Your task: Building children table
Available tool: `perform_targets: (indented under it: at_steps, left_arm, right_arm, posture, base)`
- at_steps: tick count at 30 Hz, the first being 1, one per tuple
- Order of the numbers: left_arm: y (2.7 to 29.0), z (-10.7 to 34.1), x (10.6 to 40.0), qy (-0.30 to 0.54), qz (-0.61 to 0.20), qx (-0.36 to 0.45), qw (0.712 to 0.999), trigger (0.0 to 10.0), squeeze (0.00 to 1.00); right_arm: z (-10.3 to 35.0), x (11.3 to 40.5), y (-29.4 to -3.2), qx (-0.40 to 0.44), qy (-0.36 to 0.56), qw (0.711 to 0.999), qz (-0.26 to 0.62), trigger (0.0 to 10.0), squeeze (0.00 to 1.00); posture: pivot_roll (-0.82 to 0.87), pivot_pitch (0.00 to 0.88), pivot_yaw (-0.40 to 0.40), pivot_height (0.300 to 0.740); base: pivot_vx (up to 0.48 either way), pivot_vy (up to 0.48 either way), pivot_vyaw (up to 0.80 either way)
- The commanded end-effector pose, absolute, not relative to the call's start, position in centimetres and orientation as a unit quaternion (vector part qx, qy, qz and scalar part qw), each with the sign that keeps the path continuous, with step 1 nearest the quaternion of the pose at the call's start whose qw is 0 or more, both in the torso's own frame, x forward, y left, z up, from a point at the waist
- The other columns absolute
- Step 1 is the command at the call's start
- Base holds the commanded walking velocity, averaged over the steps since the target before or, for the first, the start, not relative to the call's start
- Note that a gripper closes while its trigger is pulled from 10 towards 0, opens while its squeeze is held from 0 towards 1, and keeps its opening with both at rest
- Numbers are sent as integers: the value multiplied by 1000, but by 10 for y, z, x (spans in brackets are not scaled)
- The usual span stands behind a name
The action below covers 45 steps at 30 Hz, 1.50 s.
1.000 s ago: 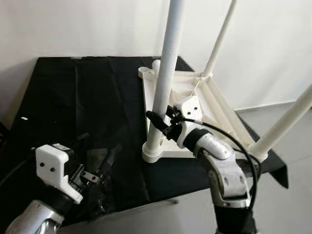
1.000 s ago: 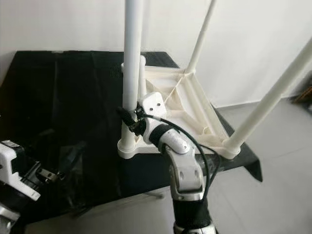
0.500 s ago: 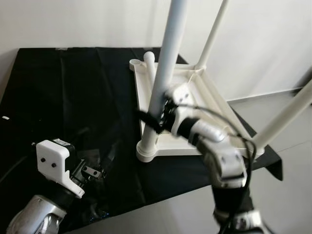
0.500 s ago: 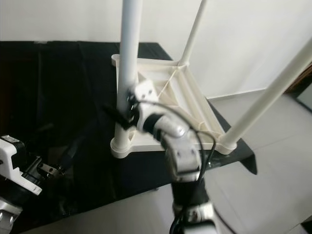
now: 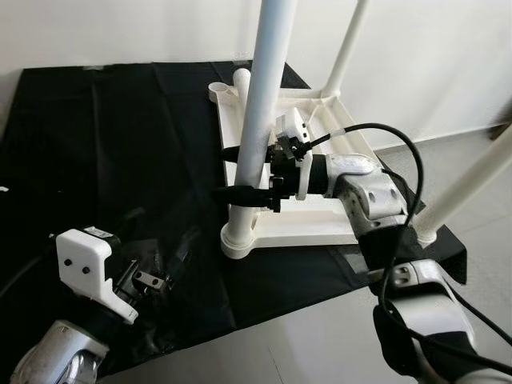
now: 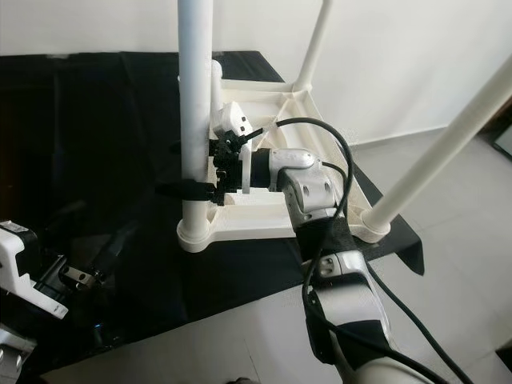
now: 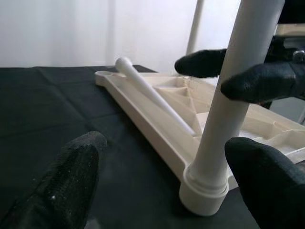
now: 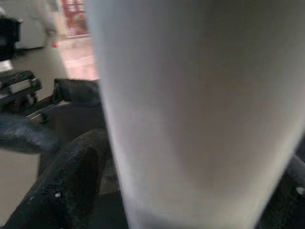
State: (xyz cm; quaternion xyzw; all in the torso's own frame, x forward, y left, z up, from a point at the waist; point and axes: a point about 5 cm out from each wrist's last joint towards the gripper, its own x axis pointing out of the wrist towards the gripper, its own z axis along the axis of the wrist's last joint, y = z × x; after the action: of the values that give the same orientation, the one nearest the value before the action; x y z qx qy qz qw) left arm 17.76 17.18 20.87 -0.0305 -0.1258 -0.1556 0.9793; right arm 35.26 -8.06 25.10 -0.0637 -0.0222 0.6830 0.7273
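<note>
- Since a second ago the right gripper [image 5: 245, 172] has rolled at the wrist, so its two black fingers now sit one above the other on the near leg [image 5: 258, 120] instead of side by side. I judge this to be a turn of the leg in its socket, tightening it.
- Nearest, the left gripper [image 5: 152, 282] hovers low over the black cloth [image 5: 120, 160], fingers spread wide and holding nothing, aimed at the near leg's foot.
- Next out, the right gripper pinches the near leg just above its corner socket [image 5: 238, 240], one finger on each side of the tube.
- The upturned tabletop [image 5: 320, 228] lies on the black cloth at the table's right end, three legs standing in its corners.
- Farthest, a loose leg [image 7: 152, 95] lies in the frame with its end at the far corner socket, not yet fitted.
</note>
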Motion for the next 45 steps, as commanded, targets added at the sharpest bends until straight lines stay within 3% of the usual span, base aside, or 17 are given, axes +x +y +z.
perform_targets:
  at_steps: [1,2,15,17,19,20,21,22,23,24,25,27,33,34,37,38,45]
  left_arm:
    - [171,211,174,-126,-158,-30,979,10000,0]
    - [171,210,173,-124,-158,-30,979,10000,0]
    - [172,210,172,-123,-155,-32,980,10000,0]
    - [172,210,173,-123,-156,-32,979,10000,0]
    - [172,210,173,-123,-156,-32,979,10000,0]
    - [173,209,174,-123,-157,-32,979,10000,0]
    - [174,208,174,-122,-157,-32,979,10000,0]
    - [174,208,174,-122,-157,-32,979,10000,0]
    - [174,208,175,-121,-157,-30,980,10000,0]
    - [174,208,175,-121,-157,-30,980,10000,0]
    - [175,207,176,-120,-157,-29,980,10000,0]
    - [177,206,176,-118,-156,-28,980,10000,0]
    - [179,204,180,-114,-161,-32,980,10000,0]
    - [180,203,180,-113,-157,-31,981,10000,0]
    - [181,203,180,-114,-153,-29,981,10000,0]
    - [182,203,180,-115,-152,-29,981,10000,0]
    - [181,204,180,-115,-154,-30,981,10000,0]
  right_arm:
    - [255,354,-81,-69,-31,713,697,1412,0]
    - [254,355,-80,-73,-25,703,707,0,0]
    - [256,358,-90,-75,-21,691,719,0,0]
    - [249,353,-99,-84,-32,722,686,0,0]
    - [249,353,-99,-84,-32,722,686,0,0]
    - [240,345,-95,-68,-34,763,642,0,0]
    - [224,342,-85,-54,-39,852,519,0,0]
    - [224,342,-85,-54,-39,852,519,0,0]
    - [198,322,-83,-45,-8,917,396,0,0]
    - [198,322,-83,-45,-8,917,396,0,0]
    - [182,301,-79,-52,7,944,326,0,0]
    - [174,287,-72,-59,13,949,309,0,0]
    - [179,291,-64,-66,6,943,326,0,0]
    - [182,288,-60,-57,22,938,341,10000,0]
    - [186,283,-56,-40,37,937,344,10000,0]
    - [190,283,-55,-34,37,938,343,10000,1000]
    - [212,290,-47,-11,5,904,428,10000,1000]
  posture:
    - [-34,153,-115,740]
    - [-30,156,-118,740]
    - [-36,157,-114,740]
    - [-56,148,-124,740]
    - [-56,148,-124,740]
    - [-58,145,-132,740]
    - [-43,130,-130,740]
    - [-43,130,-130,740]
    - [-27,130,-124,740]
    - [-27,130,-124,740]
    - [-23,128,-121,740]
    - [-41,120,-105,740]
    - [-42,97,-102,740]
    - [-37,96,-96,740]
    - [-34,98,-94,740]
    - [-34,98,-94,740]
    - [-35,106,-89,740]
  base:
    - [0,0,0]
    - [0,0,0]
    - [0,0,0]
    - [0,0,0]
    - [0,0,0]
    - [0,0,0]
    - [0,0,0]
    - [0,0,0]
    - [0,0,0]
    - [0,0,0]
    - [0,0,0]
    - [0,0,0]
    - [0,0,0]
    - [0,0,0]
    - [0,0,0]
    - [0,0,0]
    - [0,0,0]
